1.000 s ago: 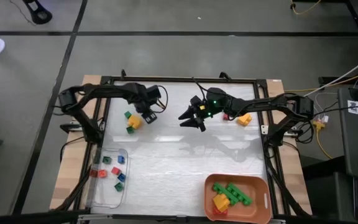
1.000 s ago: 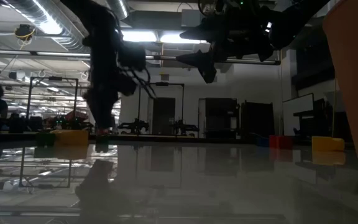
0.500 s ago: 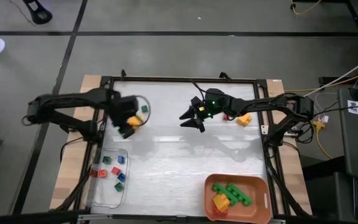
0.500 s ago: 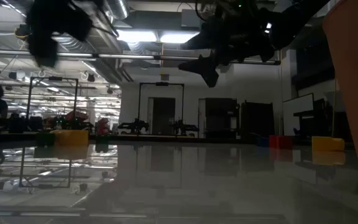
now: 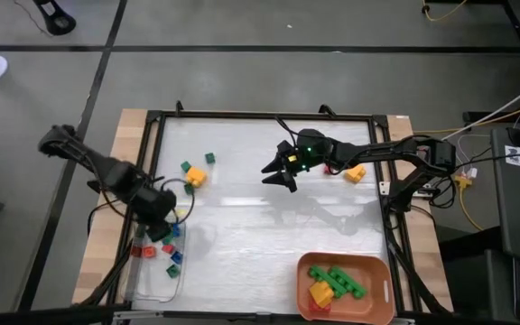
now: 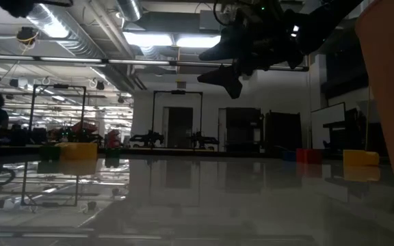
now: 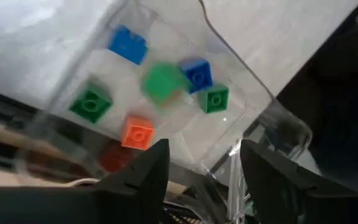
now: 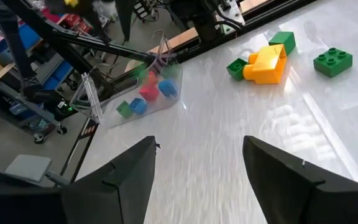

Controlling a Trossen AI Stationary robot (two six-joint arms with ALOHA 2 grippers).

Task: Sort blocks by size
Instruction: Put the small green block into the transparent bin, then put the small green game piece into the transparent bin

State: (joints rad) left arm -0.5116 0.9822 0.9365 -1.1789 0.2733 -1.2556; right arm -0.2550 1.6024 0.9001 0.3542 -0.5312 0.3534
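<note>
1. High view: the left gripper (image 5: 159,227) hangs right over the clear tray (image 5: 143,275), at the tray's far end.
2. Left wrist view: its fingers (image 7: 143,180) are spread apart and hold nothing. A blurry green block (image 7: 163,81) sits just under them, above the small blocks (image 7: 137,132) in the tray. It looks like it is dropping in.
3. The right gripper (image 5: 279,171) hangs over the middle of the counter (image 5: 269,235), well away from the tray. Its fingers (image 8: 120,179) are spread wide and hold nothing.
4. Loose blocks lie just past the tray: a yellow brick (image 5: 194,178) with a green cube (image 5: 186,167) touching it, and a green brick (image 5: 210,158) near them.
5. The left gripper is nearer to them than the right one. I think the left arm should fetch the next small one.
6. The yellow brick's long side points toward the tray.
7. The orange bin (image 5: 379,269), far from the tray, holds long blocks (image 5: 337,282).
8. I can read no words or labels.
</note>
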